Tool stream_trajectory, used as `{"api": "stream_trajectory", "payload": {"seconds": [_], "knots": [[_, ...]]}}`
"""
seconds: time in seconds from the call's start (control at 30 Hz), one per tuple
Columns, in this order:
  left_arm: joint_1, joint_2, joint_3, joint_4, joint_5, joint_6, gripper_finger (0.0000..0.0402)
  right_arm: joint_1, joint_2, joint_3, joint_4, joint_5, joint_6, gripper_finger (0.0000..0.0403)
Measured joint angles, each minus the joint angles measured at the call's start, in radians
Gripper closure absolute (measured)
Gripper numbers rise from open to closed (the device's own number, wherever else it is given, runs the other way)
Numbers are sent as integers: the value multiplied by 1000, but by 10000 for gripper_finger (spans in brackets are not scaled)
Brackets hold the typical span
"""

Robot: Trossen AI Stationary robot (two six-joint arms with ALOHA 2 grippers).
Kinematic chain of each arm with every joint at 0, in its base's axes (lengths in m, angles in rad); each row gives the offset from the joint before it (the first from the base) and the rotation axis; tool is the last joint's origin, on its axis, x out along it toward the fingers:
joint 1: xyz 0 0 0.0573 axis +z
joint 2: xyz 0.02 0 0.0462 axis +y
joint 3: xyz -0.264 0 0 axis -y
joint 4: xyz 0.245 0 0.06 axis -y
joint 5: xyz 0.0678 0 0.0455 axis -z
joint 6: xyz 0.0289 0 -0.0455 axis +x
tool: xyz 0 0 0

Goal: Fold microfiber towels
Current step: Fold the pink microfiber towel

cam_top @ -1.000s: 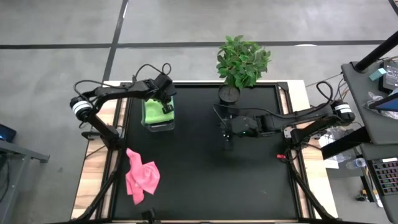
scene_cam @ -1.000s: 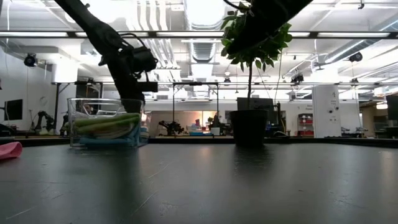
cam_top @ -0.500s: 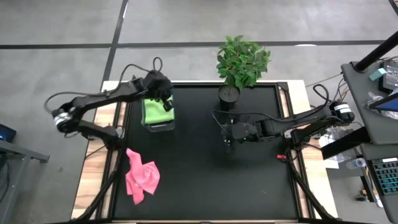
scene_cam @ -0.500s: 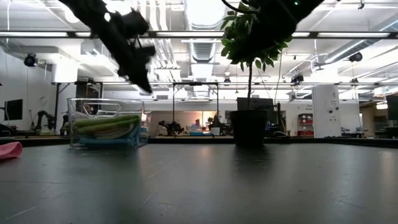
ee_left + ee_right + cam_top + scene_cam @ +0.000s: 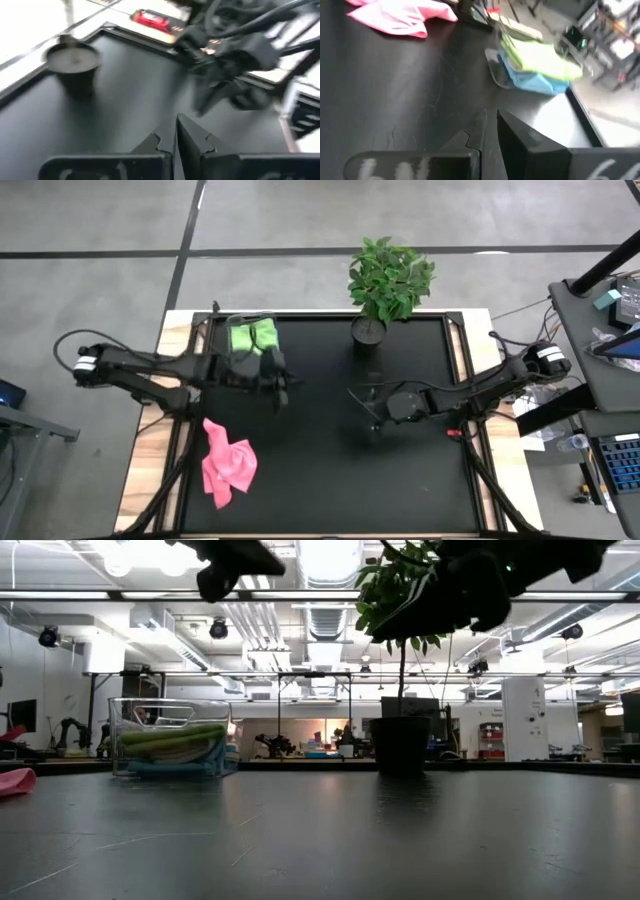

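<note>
The left gripper point(image 5: 281, 380), closed and empty, has left the clear bin point(image 5: 252, 352); the pink towel point(image 5: 228, 464) comes next

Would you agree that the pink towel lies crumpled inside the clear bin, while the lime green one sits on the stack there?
Not quite: the pink towel lies crumpled on the table, outside the clear bin, as the high view shows. The lime green towel does top the stack there.
</note>
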Motion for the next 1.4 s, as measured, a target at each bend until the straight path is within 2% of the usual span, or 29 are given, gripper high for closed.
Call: {"api": "stream_trajectory", "payload": {"seconds": [0.1, 0.2, 0.4, 0.63, 0.77, 0.9, 1.0, 1.07, 1.2, 1.27, 1.4], "knots": [[-86, 28, -1, 45, -11, -62, 401, 28, 0, -50, 96, 0, -81, 365], [-146, 63, 9, 43, -12, -183, 401, 60, 1, -118, 237, 0, -84, 365], [-158, 137, 76, 35, -10, -248, 401, 130, 4, -270, 529, 0, -124, 365], [-161, 213, 202, -118, 32, -412, 401, 161, 3, -427, 823, 35, -241, 365], [-176, 248, 250, -268, 56, -602, 401, 159, 0, -520, 1018, 30, -282, 365], [-212, 274, 250, -325, 69, -778, 401, 156, 0, -605, 1157, 27, -313, 365], [-241, 304, 253, -406, 123, -913, 401, 133, -5, -659, 1253, 27, -329, 365], [-258, 328, 266, -497, 191, -999, 402, 111, -8, -684, 1302, 29, -332, 365], [-289, 399, 326, -732, 288, -1163, 401, 76, -14, -687, 1276, 22, -304, 365], [-307, 439, 358, -839, 308, -1225, 401, 66, -12, -687, 1247, 19, -293, 365], [-340, 508, 412, -950, 305, -1284, 402, 50, -12, -687, 1235, 19, -288, 365]]}}
